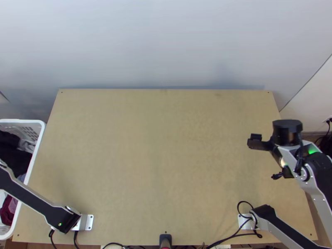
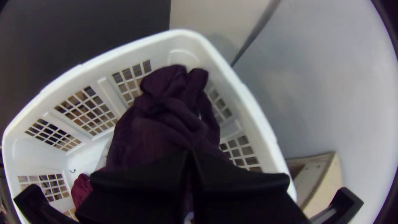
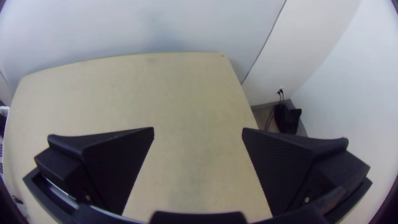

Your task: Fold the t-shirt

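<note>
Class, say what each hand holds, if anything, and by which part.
The right hand is open, holding nothing. The left hand is shut over purple cloth; whether it grips any, and where, cannot be told.

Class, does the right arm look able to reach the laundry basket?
Probably not: the right gripper is over the right side of the table, nearly its whole width from the basket.

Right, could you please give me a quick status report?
Left gripper shut at bunched purple cloth in basket, grip unclear. Right gripper open above table. Basket rim might snag the cloth.
</note>
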You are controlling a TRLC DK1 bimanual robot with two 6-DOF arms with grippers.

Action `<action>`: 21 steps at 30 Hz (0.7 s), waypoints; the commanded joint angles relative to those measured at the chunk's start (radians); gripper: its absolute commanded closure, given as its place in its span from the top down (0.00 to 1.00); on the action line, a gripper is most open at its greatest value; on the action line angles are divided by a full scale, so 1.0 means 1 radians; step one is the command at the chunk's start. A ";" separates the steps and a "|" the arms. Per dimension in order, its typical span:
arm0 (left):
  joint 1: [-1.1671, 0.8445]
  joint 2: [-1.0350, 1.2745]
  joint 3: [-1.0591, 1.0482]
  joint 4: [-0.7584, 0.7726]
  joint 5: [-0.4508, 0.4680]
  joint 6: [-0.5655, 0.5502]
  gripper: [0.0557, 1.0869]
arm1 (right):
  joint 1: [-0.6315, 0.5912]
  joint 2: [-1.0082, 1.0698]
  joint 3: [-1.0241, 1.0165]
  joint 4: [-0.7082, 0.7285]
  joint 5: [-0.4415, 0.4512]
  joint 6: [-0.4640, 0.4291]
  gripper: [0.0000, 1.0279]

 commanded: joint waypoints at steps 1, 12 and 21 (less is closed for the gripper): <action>-0.017 -0.330 -0.040 -0.098 0.118 -0.020 0.04 | 0.005 0.001 0.087 -0.004 -0.003 0.003 0.96; -0.121 -0.773 -0.083 -0.221 0.274 -0.048 0.04 | 0.026 -0.080 0.130 -0.030 -0.004 0.015 0.96; -0.486 -1.121 -0.206 -0.218 0.277 -0.085 0.04 | 0.017 -0.158 0.093 -0.043 -0.004 0.026 0.96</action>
